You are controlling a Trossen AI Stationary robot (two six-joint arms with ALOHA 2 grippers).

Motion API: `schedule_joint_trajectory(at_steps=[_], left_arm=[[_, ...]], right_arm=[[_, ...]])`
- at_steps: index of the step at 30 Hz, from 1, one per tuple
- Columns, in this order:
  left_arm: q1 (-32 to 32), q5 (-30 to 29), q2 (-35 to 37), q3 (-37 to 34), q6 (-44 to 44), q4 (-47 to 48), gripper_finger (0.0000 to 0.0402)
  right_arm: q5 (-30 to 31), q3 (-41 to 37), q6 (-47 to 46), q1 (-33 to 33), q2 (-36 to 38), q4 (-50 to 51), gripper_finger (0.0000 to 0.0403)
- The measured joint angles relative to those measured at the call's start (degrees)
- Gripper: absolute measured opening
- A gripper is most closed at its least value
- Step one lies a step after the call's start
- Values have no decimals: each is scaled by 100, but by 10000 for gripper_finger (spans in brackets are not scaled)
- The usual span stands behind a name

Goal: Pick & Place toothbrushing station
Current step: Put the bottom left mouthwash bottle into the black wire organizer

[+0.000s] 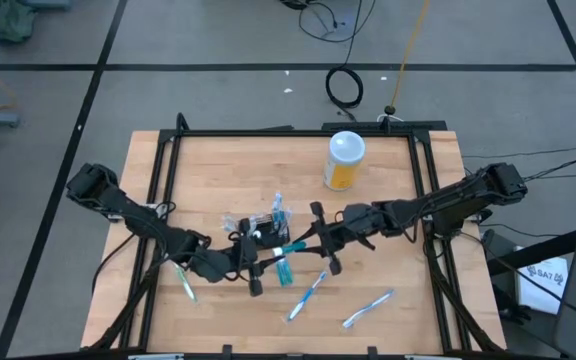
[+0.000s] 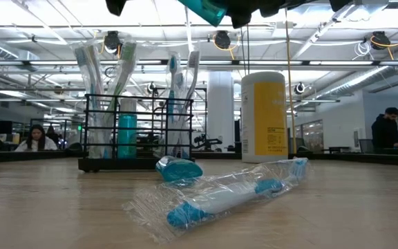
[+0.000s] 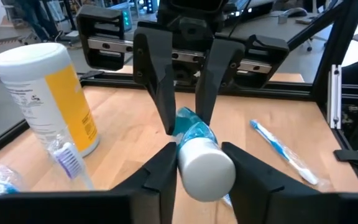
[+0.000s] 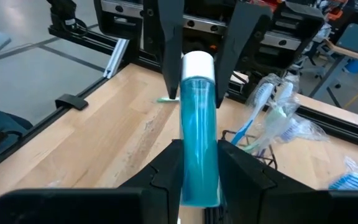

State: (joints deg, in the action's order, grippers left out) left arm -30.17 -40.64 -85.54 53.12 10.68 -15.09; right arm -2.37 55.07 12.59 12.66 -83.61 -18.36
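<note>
Glossy teal plastic tube [image 4: 199,143], matt wood table [image 1: 388,240].

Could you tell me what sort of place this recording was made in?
Probably a robotics lab in an open office: a framed wooden table, cables on the taped floor, and people at desks under strip lights behind.

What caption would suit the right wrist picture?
Two dark tools meet on one teal, white-capped tube above the wooden table.

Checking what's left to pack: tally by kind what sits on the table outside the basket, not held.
Toothbrushes: 3
Teal tube: 1
Yellow-and-white canister: 1
Total: 5
</note>
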Motion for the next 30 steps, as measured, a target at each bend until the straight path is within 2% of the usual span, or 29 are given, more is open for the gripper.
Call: schedule_joint_trajectory(at_steps=[4, 12, 17, 24, 30], left_arm=[[2, 14, 0, 0, -19, 32, 94], [48, -9, 0, -2, -26, 149, 106], [140, 83, 0, -1, -45, 372, 96], [229, 205, 97, -2, -36, 785, 98], [222, 305, 656, 22, 211, 1458, 97]], right_arm=[[211, 0, -36, 6, 0, 90, 86], [219, 0, -154, -3, 2, 113, 89], [292, -2, -382, -6, 0, 107, 120], [1140, 0, -732, -1, 7, 278, 168], [1145, 0, -698, -1, 4, 535, 182]])
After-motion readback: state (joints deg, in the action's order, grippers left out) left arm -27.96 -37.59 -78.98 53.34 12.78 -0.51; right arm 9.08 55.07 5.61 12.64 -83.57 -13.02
